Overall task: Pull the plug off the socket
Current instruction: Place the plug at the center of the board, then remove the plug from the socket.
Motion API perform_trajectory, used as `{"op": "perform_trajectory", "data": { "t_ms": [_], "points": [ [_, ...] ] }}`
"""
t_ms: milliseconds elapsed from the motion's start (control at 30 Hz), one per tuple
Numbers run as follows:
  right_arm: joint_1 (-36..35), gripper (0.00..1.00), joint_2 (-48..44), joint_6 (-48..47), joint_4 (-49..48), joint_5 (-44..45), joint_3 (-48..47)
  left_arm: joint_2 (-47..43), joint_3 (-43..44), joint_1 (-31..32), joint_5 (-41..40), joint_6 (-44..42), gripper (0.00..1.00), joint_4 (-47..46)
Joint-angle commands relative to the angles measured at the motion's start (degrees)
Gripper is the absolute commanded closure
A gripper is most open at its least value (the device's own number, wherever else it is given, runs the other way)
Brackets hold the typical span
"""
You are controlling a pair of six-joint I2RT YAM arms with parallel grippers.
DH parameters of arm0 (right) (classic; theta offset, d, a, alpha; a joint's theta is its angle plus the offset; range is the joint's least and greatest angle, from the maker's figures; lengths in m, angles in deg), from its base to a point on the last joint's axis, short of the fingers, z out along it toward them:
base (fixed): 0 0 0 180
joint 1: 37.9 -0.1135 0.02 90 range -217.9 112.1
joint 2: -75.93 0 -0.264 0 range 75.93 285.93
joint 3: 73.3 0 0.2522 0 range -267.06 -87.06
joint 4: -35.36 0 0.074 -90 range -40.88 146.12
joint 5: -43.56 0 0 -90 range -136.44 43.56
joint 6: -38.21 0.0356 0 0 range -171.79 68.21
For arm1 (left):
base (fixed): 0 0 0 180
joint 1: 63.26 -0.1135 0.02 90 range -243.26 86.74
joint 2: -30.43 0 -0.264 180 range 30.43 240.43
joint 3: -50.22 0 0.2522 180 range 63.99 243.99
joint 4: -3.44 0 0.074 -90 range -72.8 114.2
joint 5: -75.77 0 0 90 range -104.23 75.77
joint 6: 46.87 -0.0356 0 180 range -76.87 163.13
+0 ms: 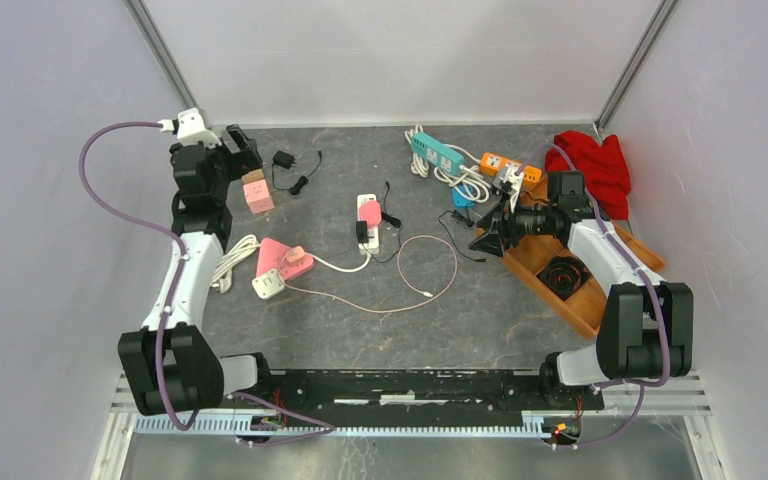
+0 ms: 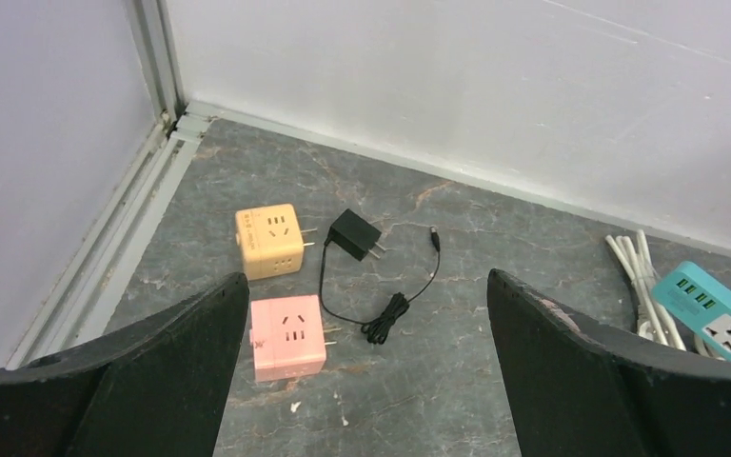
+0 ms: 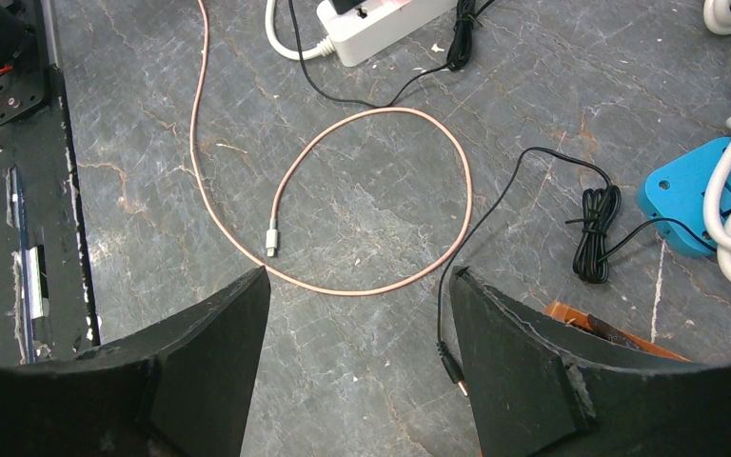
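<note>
The white power strip (image 1: 366, 200) lies near the middle of the table (image 1: 480, 310), and everything here is placed from it. A pink plug (image 1: 370, 214) sits in its top face, and a black adapter (image 1: 362, 233) sits in the same strip, just nearer the arms than the pink plug. Both are seated in their sockets.

The left end effector (image 1: 243, 150) hangs well to the left of the white power strip and farther back, its fingers spread wide with nothing between them. Under it, also left of the strip, lie a yellow cube socket (image 2: 268, 241), a pink cube socket (image 2: 288, 333) and a loose black charger (image 2: 354, 234) with its thin cord partly bunched.

The right end effector (image 1: 485, 232) is to the right of the white power strip, pointing toward it but apart from it, jaws parted and empty. Between the two, a pink cable (image 3: 371, 200) curls in a loop on the table.

Left of the white power strip and nearer the arms lie a pink power strip (image 1: 282, 260) and a white cube socket (image 1: 267, 285). Right of it and farther back lie a teal power strip (image 1: 438, 152), an orange power strip (image 1: 505, 163) and a red cloth (image 1: 595, 165). A wooden tray (image 1: 560, 300) lies to its right, beyond the right end effector
</note>
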Motion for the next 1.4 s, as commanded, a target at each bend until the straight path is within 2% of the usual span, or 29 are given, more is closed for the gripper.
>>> {"op": "perform_trajectory", "data": {
  "t_ms": [0, 100, 233, 433, 567, 633, 867, 1033, 1233, 1367],
  "points": [
    [-0.25, 0.24, 0.15, -0.88, -0.07, 0.10, -2.57, 0.11, 1.10, 1.42, 2.31, 0.60, 0.00, -3.49],
    [-0.21, 0.24, 0.07, -0.95, 0.11, -0.11, -2.64, 1.35, 3.25, 2.28, 9.15, 3.67, 0.00, -2.20],
    [-0.47, 0.24, -0.01, -1.53, 0.83, -0.34, -2.93, 3.70, 5.78, 5.41, 13.74, 5.60, 0.03, -0.08],
    [-1.22, 0.24, -0.05, -2.13, 1.43, -0.25, -3.21, 8.37, 11.07, 15.18, 13.81, 4.68, 0.07, 7.54],
    [-1.87, 0.24, 0.33, -2.35, 1.43, 0.10, -3.21, 10.33, 12.74, 22.89, 10.61, 2.52, 0.08, 12.14],
    [-2.20, 0.24, 0.55, -2.33, 1.52, 0.29, -3.21, 12.43, 14.97, 26.70, 8.04, 1.08, 0.12, 15.55],
    [-2.98, 0.24, 1.15, -2.63, 1.68, 0.66, -3.26, 20.37, 21.72, 38.30, -4.82, -5.01, 0.17, 27.29],
    [-3.52, 0.24, 1.41, -2.81, 1.87, 0.98, -3.34, 24.90, 23.83, 42.28, -12.86, -6.96, 0.17, 30.98],
    [-4.05, 0.24, 1.93, -3.03, 2.26, 0.98, -3.56, 26.70, 24.36, 44.23, -22.43, -7.03, 0.20, 31.72],
    [-4.27, 0.24, 2.55, -3.35, 2.66, 1.10, -3.81, 26.73, 23.73, 45.12, -24.27, -5.36, 0.20, 30.66]
  ]
}}
